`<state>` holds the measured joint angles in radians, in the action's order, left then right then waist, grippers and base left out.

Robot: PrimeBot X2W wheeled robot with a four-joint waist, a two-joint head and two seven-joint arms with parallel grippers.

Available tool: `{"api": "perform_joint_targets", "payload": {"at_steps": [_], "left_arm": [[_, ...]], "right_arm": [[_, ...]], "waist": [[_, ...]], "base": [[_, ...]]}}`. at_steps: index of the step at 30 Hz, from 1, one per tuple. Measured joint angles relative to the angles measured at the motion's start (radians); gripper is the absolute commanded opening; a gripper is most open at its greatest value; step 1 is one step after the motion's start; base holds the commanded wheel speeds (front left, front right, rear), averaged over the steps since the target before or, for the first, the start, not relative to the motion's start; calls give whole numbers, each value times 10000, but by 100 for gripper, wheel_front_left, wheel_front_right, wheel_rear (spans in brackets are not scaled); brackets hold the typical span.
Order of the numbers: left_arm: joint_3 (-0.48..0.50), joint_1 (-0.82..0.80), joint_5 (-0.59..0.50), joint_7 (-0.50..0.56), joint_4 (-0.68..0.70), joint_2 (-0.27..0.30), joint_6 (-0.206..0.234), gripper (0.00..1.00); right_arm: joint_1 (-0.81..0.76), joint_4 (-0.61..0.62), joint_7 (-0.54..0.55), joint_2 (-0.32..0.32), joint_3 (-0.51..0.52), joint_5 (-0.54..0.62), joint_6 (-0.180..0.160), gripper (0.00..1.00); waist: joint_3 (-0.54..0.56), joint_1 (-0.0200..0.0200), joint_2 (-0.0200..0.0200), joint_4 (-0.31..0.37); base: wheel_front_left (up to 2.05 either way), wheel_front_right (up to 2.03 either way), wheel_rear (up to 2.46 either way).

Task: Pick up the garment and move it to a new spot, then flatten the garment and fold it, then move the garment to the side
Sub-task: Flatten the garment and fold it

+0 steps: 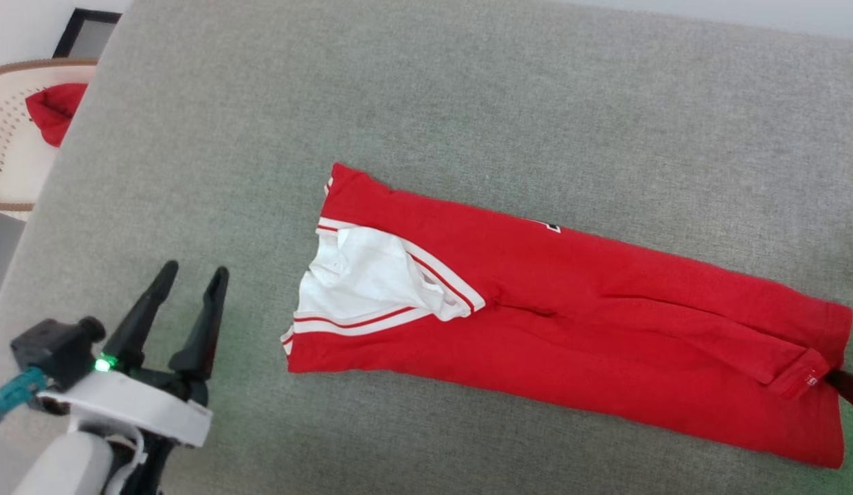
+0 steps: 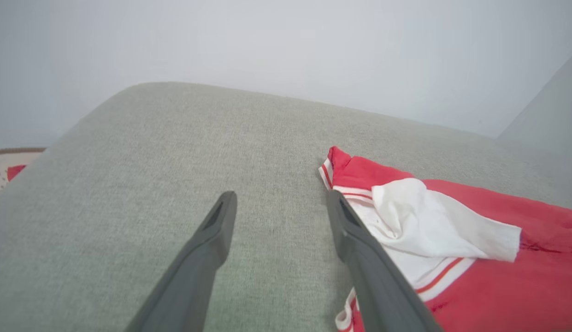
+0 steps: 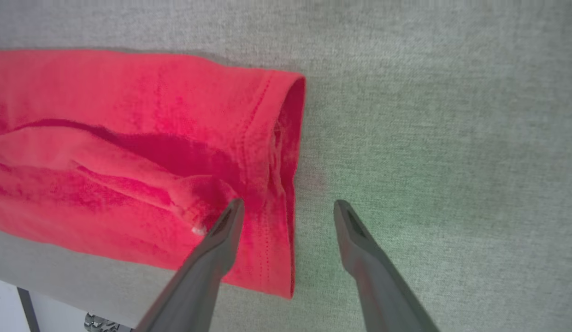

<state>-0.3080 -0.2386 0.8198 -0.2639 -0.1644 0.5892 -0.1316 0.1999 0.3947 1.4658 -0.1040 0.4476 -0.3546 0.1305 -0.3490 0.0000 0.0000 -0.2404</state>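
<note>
The garment (image 1: pixel 570 309) lies on the grey surface as a long red strip, folded lengthwise and running diagonally from the centre to the right. Its white sleeve (image 1: pixel 371 282) with striped trim rests on top at the left end. My left gripper (image 1: pixel 194 273) is open and empty at the lower left, well clear of the collar end. In the left wrist view that gripper (image 2: pixel 281 198) hovers over bare cloth, with the garment (image 2: pixel 474 258) beside its right finger. My right gripper (image 3: pixel 289 205) is open and straddles the garment's hem (image 3: pixel 272 138): one finger over red fabric, the other over grey.
The grey fabric surface (image 1: pixel 467 89) fills the scene, and its left edge runs down the picture's left side. Beyond that edge stands a cream perforated basket (image 1: pixel 10 151) holding a red cloth (image 1: pixel 55 110). In the right wrist view the surface's edge (image 3: pixel 46 281) lies near the garment's hem end.
</note>
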Motion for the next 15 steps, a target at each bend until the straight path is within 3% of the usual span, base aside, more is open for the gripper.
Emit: {"api": "perform_joint_targets", "payload": {"at_steps": [6,15], "left_arm": [[1060,177,-1783,2,397,-1047,0,100],[1149,144,-2017,6,251,-1499,0,100]], "right_arm": [[463,-393,142,192,48,617,0,100],[547,-1187,-378,384,-161,1264,0,100]], "waist": [[-131,0,0,-45],[-356,0,0,-102]], "base": [[0,0,0],[0,0,0]]}}
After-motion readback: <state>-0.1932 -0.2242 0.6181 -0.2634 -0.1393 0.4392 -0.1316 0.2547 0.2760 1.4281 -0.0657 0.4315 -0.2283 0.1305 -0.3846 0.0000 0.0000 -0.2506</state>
